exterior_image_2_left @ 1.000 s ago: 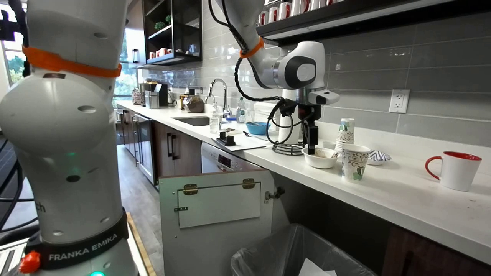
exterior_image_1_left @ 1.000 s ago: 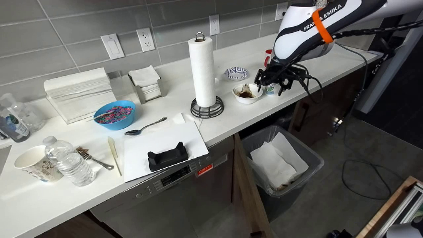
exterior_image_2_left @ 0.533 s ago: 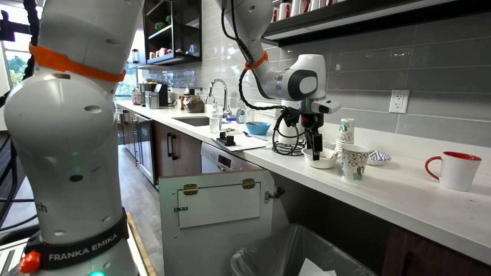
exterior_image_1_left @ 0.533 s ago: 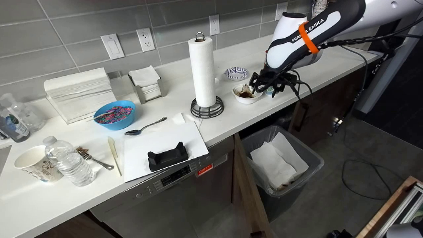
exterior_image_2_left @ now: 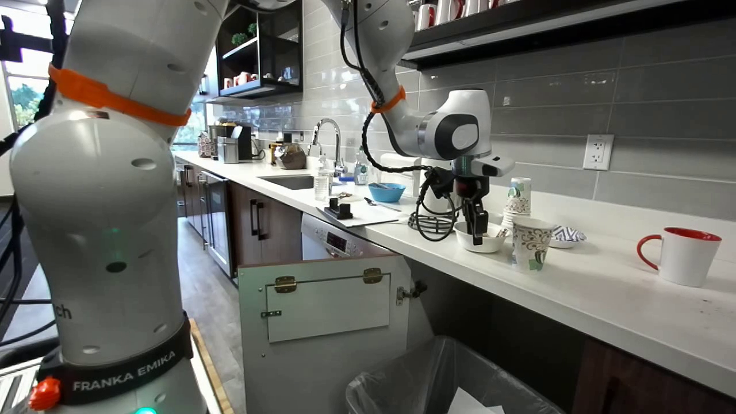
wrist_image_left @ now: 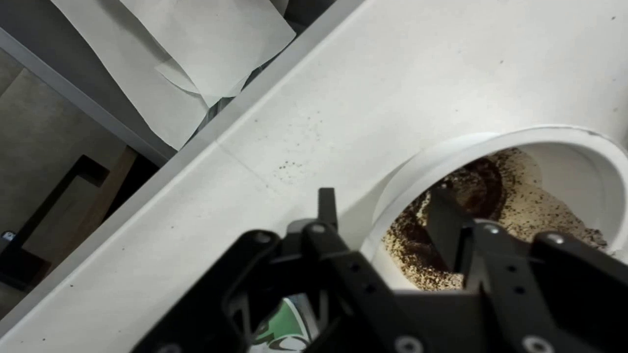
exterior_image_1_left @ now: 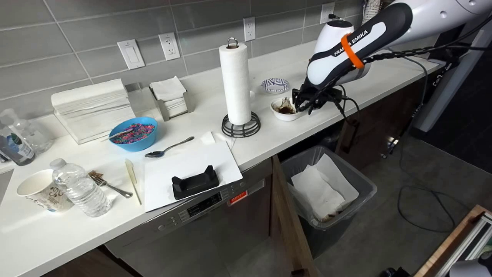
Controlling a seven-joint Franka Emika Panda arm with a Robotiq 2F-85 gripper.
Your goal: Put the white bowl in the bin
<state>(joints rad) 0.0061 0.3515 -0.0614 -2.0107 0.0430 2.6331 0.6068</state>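
Note:
The white bowl stands upright on the counter near its front edge, dark brown residue inside. It also shows in an exterior view and in the wrist view. My gripper is open, low at the bowl's side. In the wrist view the jaws straddle the rim: one finger is over the bowl's inside, the other outside it. The gripper hides part of the bowl. The bin, grey with a clear liner and white paper inside, stands below the counter; it also shows in an exterior view.
A patterned paper cup stands right beside the bowl. The paper-towel stand, patterned dish and red-white mug are nearby on the counter. An open cabinet door stands beside the bin.
The arm has moved down and toward the bowl, bringing the open gripper to its rim. The bowl stands in about the same place.

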